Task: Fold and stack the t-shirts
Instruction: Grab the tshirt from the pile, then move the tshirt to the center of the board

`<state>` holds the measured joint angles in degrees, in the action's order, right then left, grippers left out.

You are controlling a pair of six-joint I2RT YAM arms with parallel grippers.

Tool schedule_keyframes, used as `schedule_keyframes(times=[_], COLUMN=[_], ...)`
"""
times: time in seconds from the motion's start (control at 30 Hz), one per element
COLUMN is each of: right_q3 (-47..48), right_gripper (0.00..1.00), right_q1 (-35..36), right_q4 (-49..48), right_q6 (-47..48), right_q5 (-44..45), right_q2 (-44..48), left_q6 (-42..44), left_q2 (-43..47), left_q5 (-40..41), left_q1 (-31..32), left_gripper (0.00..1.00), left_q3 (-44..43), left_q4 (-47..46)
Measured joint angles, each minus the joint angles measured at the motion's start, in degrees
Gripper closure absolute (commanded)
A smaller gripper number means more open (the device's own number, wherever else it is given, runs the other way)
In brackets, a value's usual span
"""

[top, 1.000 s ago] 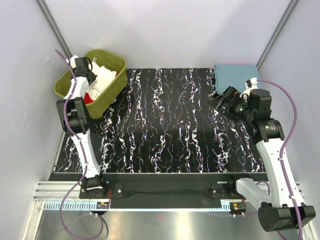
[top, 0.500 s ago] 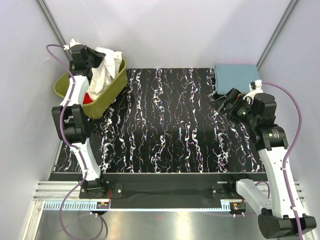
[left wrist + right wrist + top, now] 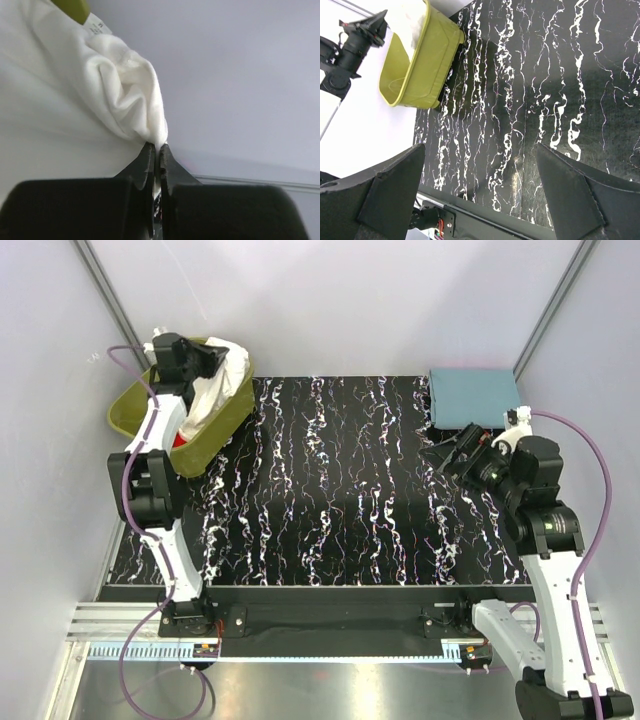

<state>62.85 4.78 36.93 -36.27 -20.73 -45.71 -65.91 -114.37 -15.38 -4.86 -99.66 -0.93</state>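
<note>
My left gripper [image 3: 216, 356] is shut on a bunched fold of the white t-shirt [image 3: 212, 385] and holds it up over the olive-green tub [image 3: 128, 412]. The cloth hangs from the gripper down into the tub. In the left wrist view the two fingers pinch the white t-shirt [image 3: 127, 95] at their tips, with the left gripper [image 3: 155, 146] raised against the grey wall. A bit of the red t-shirt [image 3: 177, 440] shows in the tub under the white one. My right gripper [image 3: 458, 448] hovers open over the mat at the right, and in its own view the right gripper [image 3: 480, 150] holds nothing.
A black mat with white marbling [image 3: 340, 480] covers the table. A flat teal piece [image 3: 473, 395] lies at the back right corner, just behind the right gripper. The tub [image 3: 427, 65] sits at the mat's far left corner, next to grey walls.
The left gripper has risen and shifted right, pulling the white t-shirt up out of the tub. The right arm has drifted slightly right, its jaws still open.
</note>
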Motion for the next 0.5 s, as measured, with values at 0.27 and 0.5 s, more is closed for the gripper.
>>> schedule_keyframes(times=[0.27, 0.5], right_q3=[0.4, 0.6], right_gripper=[0.01, 0.00], right_q1=[0.0, 0.0], right_q4=[1.6, 3.2], right_q6=[-0.3, -0.9], right_q5=[0.1, 0.1], right_q2=[3.9, 5.2], left_q6=[1.8, 10.8], left_q2=[4.4, 13.4], left_q5=[-1.1, -3.0], left_q1=[5.2, 12.4], left_gripper=[1.00, 1.00], left_q3=[-7.9, -16.3], left_q4=[4.6, 12.4])
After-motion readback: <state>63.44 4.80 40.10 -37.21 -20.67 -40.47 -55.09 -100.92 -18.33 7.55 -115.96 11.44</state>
